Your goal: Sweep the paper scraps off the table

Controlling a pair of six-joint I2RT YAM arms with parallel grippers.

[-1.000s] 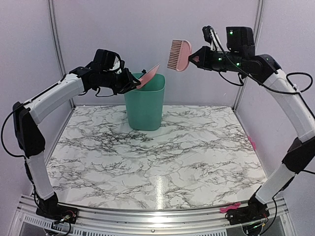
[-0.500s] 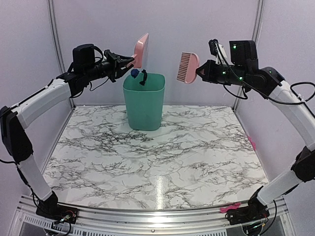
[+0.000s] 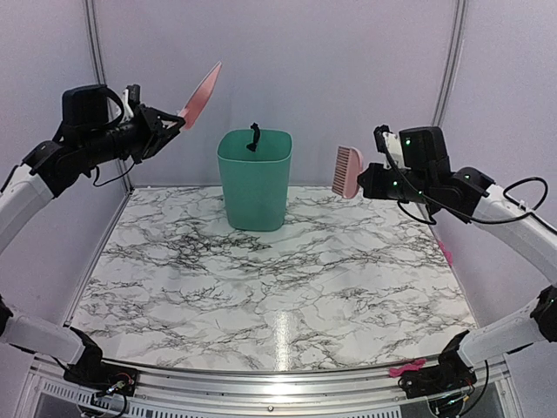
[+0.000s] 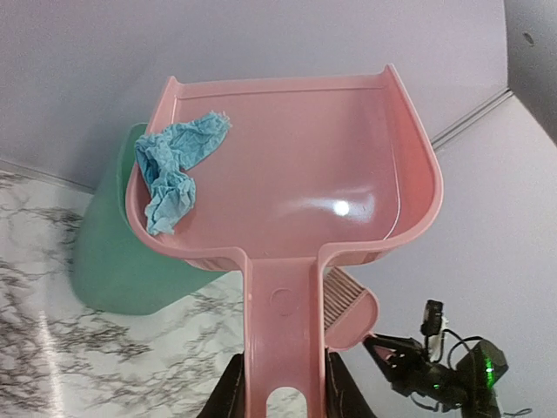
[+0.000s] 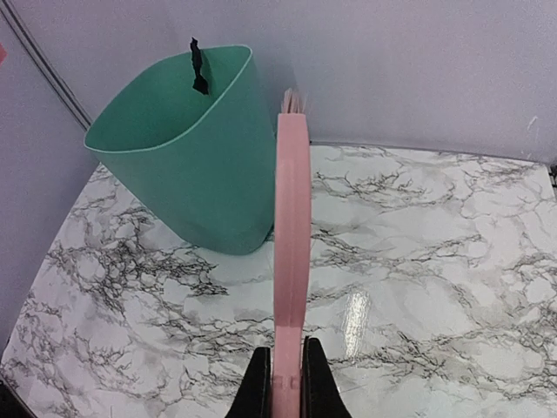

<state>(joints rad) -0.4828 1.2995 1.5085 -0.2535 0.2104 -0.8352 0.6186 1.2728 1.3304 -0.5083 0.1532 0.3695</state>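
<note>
Left gripper (image 4: 278, 394) clamps the pink dustpan (image 4: 296, 174), raised left of the green bin (image 3: 254, 183); a light-blue paper scrap (image 4: 177, 170) clings inside, so tipping steeply over the bin's mouth seems wise. Right gripper (image 5: 283, 385) pinches the brush (image 5: 291, 226).

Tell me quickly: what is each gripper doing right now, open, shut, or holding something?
Left gripper: closed on the handle of the pink dustpan, which carries a light-blue paper scrap.
Right gripper: closed on the pink brush.
</note>
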